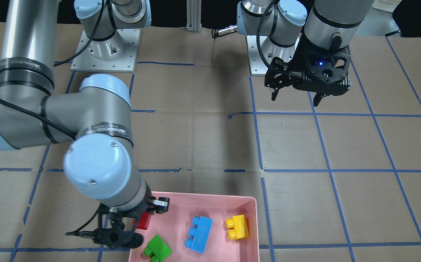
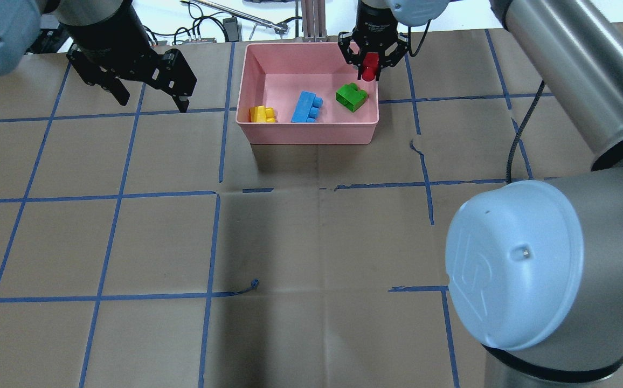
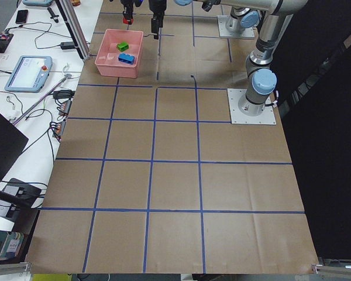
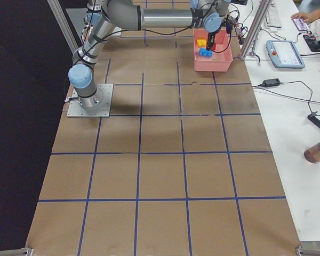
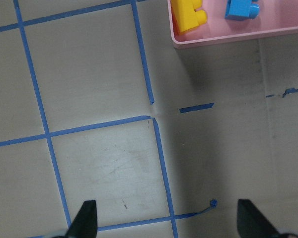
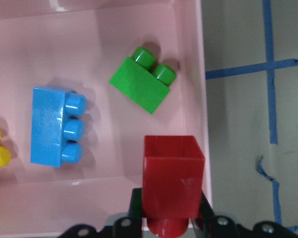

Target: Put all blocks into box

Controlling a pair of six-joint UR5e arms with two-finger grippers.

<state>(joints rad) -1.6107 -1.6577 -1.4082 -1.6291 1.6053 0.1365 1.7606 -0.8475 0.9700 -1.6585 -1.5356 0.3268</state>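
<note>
Red block (image 6: 173, 181) pinched in right end effector (image 2: 368, 69), hanging over box (image 2: 311, 134) corner; green block (image 2: 351, 97), blue block (image 2: 306, 107), yellow block (image 2: 262, 113) lie inside. Prob light, rigid, slick plastic, so grip flat sides, not studs. Left end effector (image 2: 153, 101) wide apart, empty, over tabletop (image 2: 311, 242)

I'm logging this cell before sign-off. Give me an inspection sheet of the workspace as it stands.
Surface: brown table with blue tape grid.
Job's things: yellow block, blue block and green block lie in the pink box; red block held over it.
Clutter: nothing seen.
Grippers: right gripper shut on red block; left gripper open, empty.
Cables: black cable along the right arm; loose cable on the side bench.
Surroundings: control tablet on that bench.
</note>
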